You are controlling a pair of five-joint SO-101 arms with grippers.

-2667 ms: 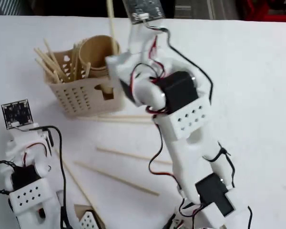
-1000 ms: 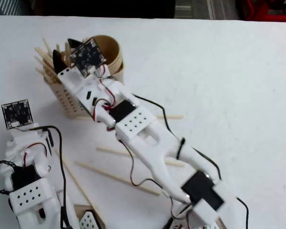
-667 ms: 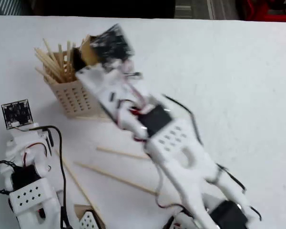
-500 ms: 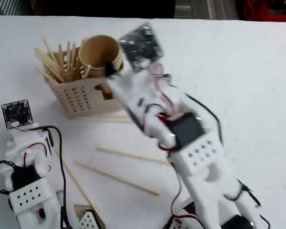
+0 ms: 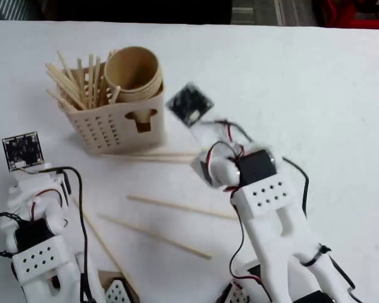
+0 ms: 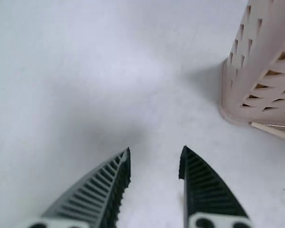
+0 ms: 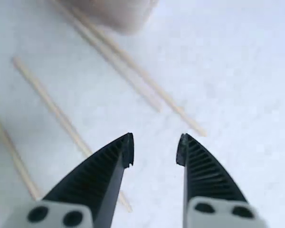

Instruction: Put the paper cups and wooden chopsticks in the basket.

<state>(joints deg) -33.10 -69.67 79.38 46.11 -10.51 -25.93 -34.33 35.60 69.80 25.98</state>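
The cream basket point(image 5: 117, 123) stands at the back left with stacked paper cups point(image 5: 134, 71) and several wooden chopsticks point(image 5: 72, 82) inside. More chopsticks lie loose on the table: a pair point(image 5: 158, 155) along the basket's foot, one point(image 5: 180, 206) nearer, another point(image 5: 155, 236) nearer still. My right arm point(image 5: 256, 183) sits just right of the pair. My right gripper point(image 7: 154, 149) hangs open and empty above the table, with the pair point(image 7: 133, 71) and a single stick point(image 7: 52, 109) beyond its tips. My left gripper point(image 6: 154, 161) is open and empty over bare table, the basket's wall point(image 6: 263, 71) beside it.
My left arm point(image 5: 35, 214) rests at the front left corner. A further chopstick point(image 5: 104, 243) runs along the table beside it. The right half of the white table point(image 5: 328, 95) holds nothing but my right arm's base.
My right arm held a chopstick upright over the basket, dipped into it, then pulled back and down toward the table's middle with its gripper empty. The left arm has stayed put.
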